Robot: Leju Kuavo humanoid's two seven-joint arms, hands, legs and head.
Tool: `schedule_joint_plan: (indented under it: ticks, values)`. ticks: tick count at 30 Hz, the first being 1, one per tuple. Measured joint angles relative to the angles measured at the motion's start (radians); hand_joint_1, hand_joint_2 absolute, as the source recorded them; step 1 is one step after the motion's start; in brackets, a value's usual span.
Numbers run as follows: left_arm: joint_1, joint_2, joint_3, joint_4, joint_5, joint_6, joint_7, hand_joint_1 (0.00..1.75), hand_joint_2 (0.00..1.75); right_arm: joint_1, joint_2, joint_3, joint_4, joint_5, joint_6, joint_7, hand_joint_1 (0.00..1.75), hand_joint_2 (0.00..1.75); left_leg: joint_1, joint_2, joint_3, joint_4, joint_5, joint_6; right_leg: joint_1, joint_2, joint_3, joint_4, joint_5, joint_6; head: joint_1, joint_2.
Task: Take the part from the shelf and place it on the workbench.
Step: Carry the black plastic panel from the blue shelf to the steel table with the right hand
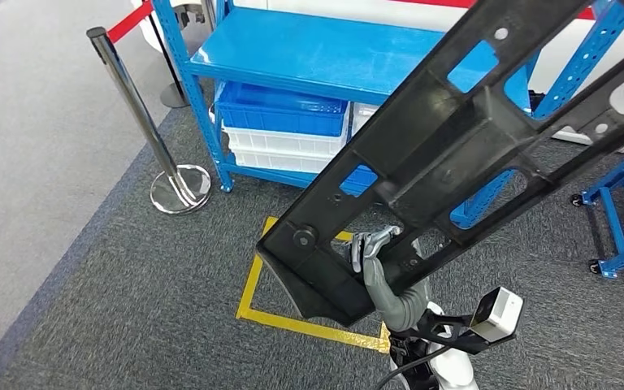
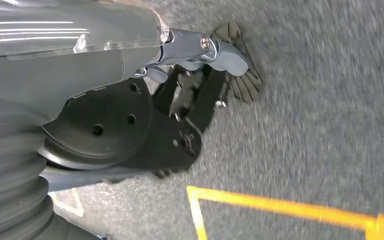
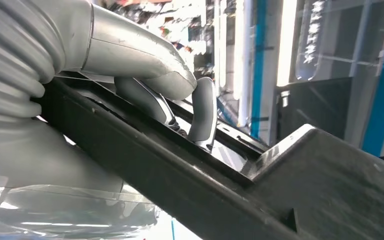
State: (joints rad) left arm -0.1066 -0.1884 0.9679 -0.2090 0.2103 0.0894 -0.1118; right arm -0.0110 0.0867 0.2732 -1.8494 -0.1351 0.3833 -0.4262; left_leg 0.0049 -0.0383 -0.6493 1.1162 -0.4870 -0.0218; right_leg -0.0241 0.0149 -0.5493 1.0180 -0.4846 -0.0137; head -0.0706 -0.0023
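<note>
Right hand (image 3: 180,107) fingers hook over a rib of the long black moulded plastic part with cut-out windows (image 1: 455,154), clamped on its edge as the right wrist view shows — the thumb lies along one side and darker fingers press down on the other. From the head view the part is off the blue steel shelf rack (image 1: 317,49) and carried in the air, slanting from low near the robot's body up and away across the picture, above the grey carpet floor (image 1: 130,309) with its yellow tape square (image 1: 253,286). The left hand (image 1: 374,248) points down towards the floor and is not on the part; in the left wrist view the hand (image 2: 200,55) holds nothing. No workbench is visible, so the carry likely has some way to go. To do it well, I would keep the right wrist steady and the long part from swinging — its far end sits near the rack's blue uprights (image 1: 573,77) and could strike them on a turn. The right arm is raised and bent, its hand alone holding the part near the lower end.
</note>
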Motion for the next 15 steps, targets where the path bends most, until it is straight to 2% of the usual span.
schedule_joint_plan:
  ticks: [2,3,4,5,6,8,9,10,12,13,15]
  values:
    - [-0.003,0.0,0.0,0.0,0.0,-0.002,-0.003,0.0,1.75,0.013,0.0,-0.005,-0.002,0.007,0.002,-0.012,1.75,1.75,0.005,0.02,-0.056,0.13,-0.058,-0.007,0.003,-0.027,0.0,0.001,-0.001,-0.003,0.0,0.0]
    - [-0.004,0.001,-0.002,0.0,0.0,-0.004,-0.005,0.0,1.75,0.019,0.0,-0.007,-0.004,0.011,0.003,-0.018,1.75,1.75,0.007,0.023,-0.072,0.171,-0.069,-0.01,0.004,-0.04,-0.001,0.001,-0.001,-0.003,0.0,0.0]
    - [-0.004,0.001,-0.004,0.0,0.0,-0.006,-0.008,0.0,1.75,0.024,0.0,-0.009,-0.007,0.016,0.002,-0.021,1.75,1.75,0.009,0.026,-0.072,0.177,-0.062,-0.012,0.004,-0.052,-0.001,0.002,-0.003,-0.003,0.0,0.0]
    - [-0.004,0.003,-0.006,0.0,0.0,-0.008,-0.011,0.0,1.75,0.028,0.0,-0.009,-0.012,0.02,0.002,-0.024,1.75,1.75,0.009,0.031,-0.051,0.143,-0.039,-0.012,0.004,-0.063,0.0,0.004,-0.004,-0.002,0.0,0.0]
    - [-0.004,0.005,-0.008,0.0,0.0,-0.009,-0.013,0.0,1.75,0.032,0.0,-0.01,-0.019,0.023,0.002,-0.025,1.75,1.75,0.01,0.044,-0.014,0.078,-0.006,-0.01,0.004,-0.072,0.001,0.004,-0.006,0.0,0.0,0.0]
    - [-0.008,0.008,-0.014,0.0,0.0,-0.01,-0.016,0.0,1.75,0.037,0.0,-0.011,-0.033,0.027,0.002,-0.026,1.75,1.75,0.002,0.083,0.053,-0.048,0.033,-0.002,0.008,-0.089,0.004,0.006,-0.009,0.006,0.0,0.0]
    - [-0.011,0.009,-0.018,0.0,0.0,-0.009,-0.018,0.0,1.75,0.04,0.0,-0.012,-0.039,0.028,0.002,-0.026,1.75,1.75,-0.002,0.095,0.069,-0.082,0.038,0.004,0.01,-0.097,0.004,0.006,-0.01,0.011,0.0,0.0]
    - [-0.013,0.01,-0.02,0.0,0.0,-0.008,-0.02,0.0,1.75,0.043,0.0,-0.013,-0.044,0.029,0.002,-0.026,1.75,1.75,-0.007,0.097,0.071,-0.093,0.036,0.009,0.013,-0.106,0.005,0.005,-0.01,0.015,0.0,0.0]
    - [-0.015,0.012,-0.023,0.0,0.0,-0.004,-0.029,0.0,1.75,0.048,0.001,-0.014,-0.049,0.029,0.003,-0.031,1.75,1.75,-0.006,0.078,0.068,-0.099,0.043,0.022,0.012,-0.118,0.006,0.005,-0.012,0.025,0.0,0.0]
    - [-0.017,0.014,-0.023,0.0,0.0,-0.003,-0.034,0.0,1.75,0.049,0.002,-0.015,-0.05,0.029,0.005,-0.037,1.75,1.75,-0.004,0.069,0.068,-0.104,0.047,0.028,0.011,-0.107,0.004,0.013,-0.021,0.03,0.0,0.0]
    - [-0.023,0.017,-0.025,-0.001,0.0,-0.003,-0.042,0.0,1.75,0.051,0.006,-0.018,-0.051,0.03,0.012,-0.055,1.75,1.75,0.0,0.052,0.069,-0.114,0.055,0.041,0.006,-0.062,-0.026,0.08,-0.068,0.037,0.0,0.0]
